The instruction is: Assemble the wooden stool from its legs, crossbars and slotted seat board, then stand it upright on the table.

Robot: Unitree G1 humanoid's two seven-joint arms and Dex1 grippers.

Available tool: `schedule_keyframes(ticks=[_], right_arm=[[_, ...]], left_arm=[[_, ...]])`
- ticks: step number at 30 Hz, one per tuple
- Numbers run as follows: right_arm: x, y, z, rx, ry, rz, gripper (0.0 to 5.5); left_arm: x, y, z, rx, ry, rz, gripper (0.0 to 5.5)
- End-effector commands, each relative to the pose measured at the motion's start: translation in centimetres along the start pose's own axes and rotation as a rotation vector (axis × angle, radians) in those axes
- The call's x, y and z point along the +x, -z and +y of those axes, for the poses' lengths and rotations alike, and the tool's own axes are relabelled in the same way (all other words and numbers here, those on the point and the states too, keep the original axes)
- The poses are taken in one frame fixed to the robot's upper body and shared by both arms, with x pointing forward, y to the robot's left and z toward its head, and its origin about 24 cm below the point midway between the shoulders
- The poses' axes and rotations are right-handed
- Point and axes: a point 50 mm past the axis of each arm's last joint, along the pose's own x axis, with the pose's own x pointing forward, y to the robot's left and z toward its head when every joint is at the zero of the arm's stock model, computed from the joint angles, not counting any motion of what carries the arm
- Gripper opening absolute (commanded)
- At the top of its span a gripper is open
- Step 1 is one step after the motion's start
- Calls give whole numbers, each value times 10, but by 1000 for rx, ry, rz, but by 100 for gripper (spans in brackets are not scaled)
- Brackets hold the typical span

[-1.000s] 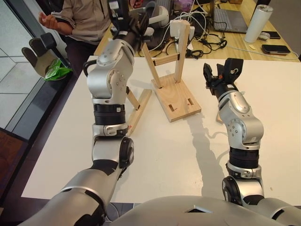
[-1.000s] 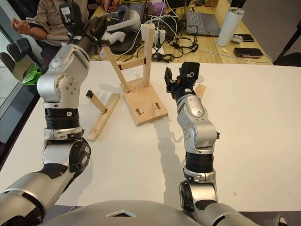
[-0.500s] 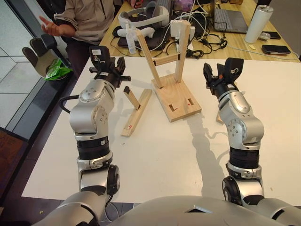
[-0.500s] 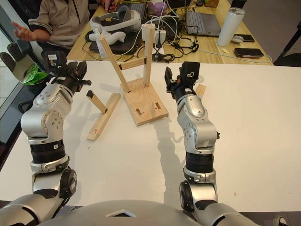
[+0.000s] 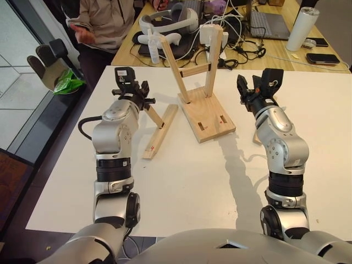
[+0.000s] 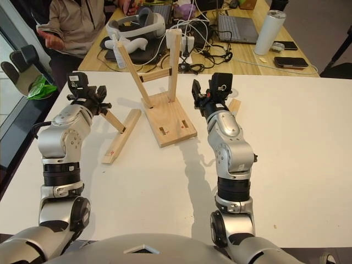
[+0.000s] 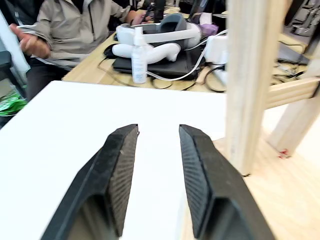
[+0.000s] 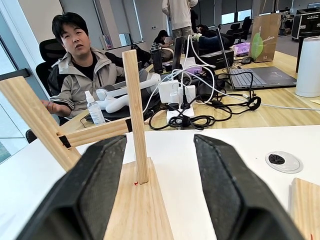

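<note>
Pale slotted wooden seat board (image 5: 209, 110): was bare, matt, grainy | loose pale wooden leg piece (image 5: 159, 135) at its 9 o'clock: looked equally raw | white table (image 5: 192, 181): was smooth, matt | left gripper (image 7: 157, 132) black pads (image 7: 122, 175): were finely ribbed, matt

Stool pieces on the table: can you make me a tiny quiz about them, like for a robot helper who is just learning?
1. True or false: the seat board lies flat on the table.
2. What joins the two standing legs? A: a crossbar. B: a rope. C: nothing.
3. Fill in: the left tool and the right tool both have their fingers ___, with nothing between them.

Key: 1 true; 2 A; 3 open.
</note>
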Motion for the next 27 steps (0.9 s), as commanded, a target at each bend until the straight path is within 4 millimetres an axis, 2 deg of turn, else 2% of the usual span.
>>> schedule_keyframes(ticks=[1,6,13,16,18,21,23,25,27], right_arm=[[1,-3,2,-3,-9,-3,250],[1,-3,2,0,-7,-4,250],[2,-3,3,4,-2,-9,250],[1,-2,2,6,5,-10,250],[0,-2,1,9,9,-11,250],[-1,-1,2,13,9,-11,250],[0,-1,2,13,5,-10,250],[0,-2,2,11,4,-9,250],[0,-2,2,9,3,-8,250]], left_arm=[[5,13,-11,-111,38,33,146],[5,-29,-17,-161,66,-131,146],[-7,-65,-18,-126,106,-257,146],[-22,-84,-22,-119,206,-317,146],[-37,-92,-39,-156,391,-320,146],[-54,-82,-61,-145,613,-238,146],[-58,-62,-67,-66,667,-127,146],[-55,-40,-66,1,653,-11,146],[-47,-25,-57,30,579,68,146]])
